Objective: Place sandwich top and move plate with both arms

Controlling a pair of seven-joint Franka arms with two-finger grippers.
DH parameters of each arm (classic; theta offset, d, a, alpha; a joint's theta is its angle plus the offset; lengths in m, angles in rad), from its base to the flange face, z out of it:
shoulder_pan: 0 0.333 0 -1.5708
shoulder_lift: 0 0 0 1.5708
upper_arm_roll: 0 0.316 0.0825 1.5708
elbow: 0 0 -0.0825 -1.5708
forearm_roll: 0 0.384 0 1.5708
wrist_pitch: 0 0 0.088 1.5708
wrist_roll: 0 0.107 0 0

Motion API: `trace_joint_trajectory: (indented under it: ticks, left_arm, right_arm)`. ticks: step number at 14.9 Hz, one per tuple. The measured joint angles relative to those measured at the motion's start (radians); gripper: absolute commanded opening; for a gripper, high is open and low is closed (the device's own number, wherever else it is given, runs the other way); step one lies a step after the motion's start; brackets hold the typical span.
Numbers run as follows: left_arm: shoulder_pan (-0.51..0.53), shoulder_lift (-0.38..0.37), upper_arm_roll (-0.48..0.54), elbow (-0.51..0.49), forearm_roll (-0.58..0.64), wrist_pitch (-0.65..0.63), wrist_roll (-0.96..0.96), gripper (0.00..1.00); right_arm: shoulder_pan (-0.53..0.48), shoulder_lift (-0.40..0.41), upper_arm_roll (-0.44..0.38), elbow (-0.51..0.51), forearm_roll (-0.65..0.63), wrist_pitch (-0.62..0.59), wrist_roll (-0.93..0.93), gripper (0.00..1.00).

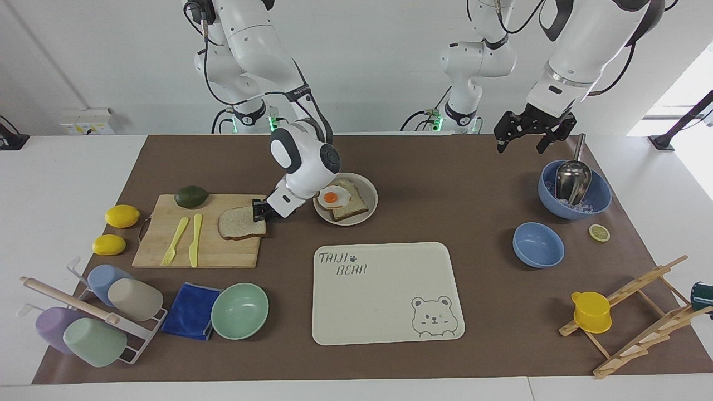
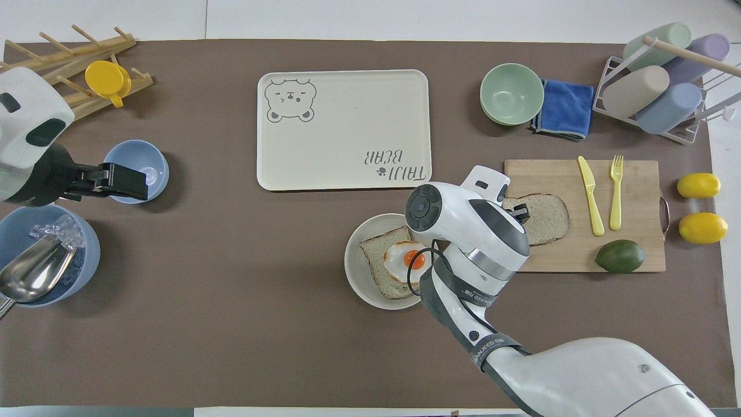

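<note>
The sandwich top (image 1: 237, 224) (image 2: 547, 211), a speckled brown-crusted slice, lies on the wooden cutting board (image 1: 223, 253). Its edge toward the plate is met by my right gripper (image 1: 259, 211) (image 2: 518, 213), which is still closing on it. The small beige plate (image 1: 369, 213) (image 2: 354, 272) sits beside the board, toward the left arm's end, and carries the egg-topped toast (image 1: 337, 198). The right arm's wrist hides part of the plate in the overhead view. My left gripper (image 1: 521, 145) (image 2: 139, 186) waits open in the air over the mat beside the small blue bowl (image 1: 538, 245).
The bear-print tray (image 1: 384, 295) lies farther from the robots than the plate. A yellow knife and fork (image 1: 186, 239) and an avocado (image 1: 191, 196) share the board. A mint bowl (image 1: 239, 311), blue cloth, cup rack, two lemons, scoop bowl (image 1: 574, 192) and wooden rack surround these.
</note>
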Motion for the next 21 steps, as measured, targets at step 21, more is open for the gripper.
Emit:
trace_joint_trajectory:
  ticks: [21]
  left_arm:
    - [0.0,0.0,0.003,-0.006,0.0,0.0,-0.022,1.0]
  right_arm:
    - [0.225,0.022,0.17,0.359,0.16,-0.23,0.178,0.0]
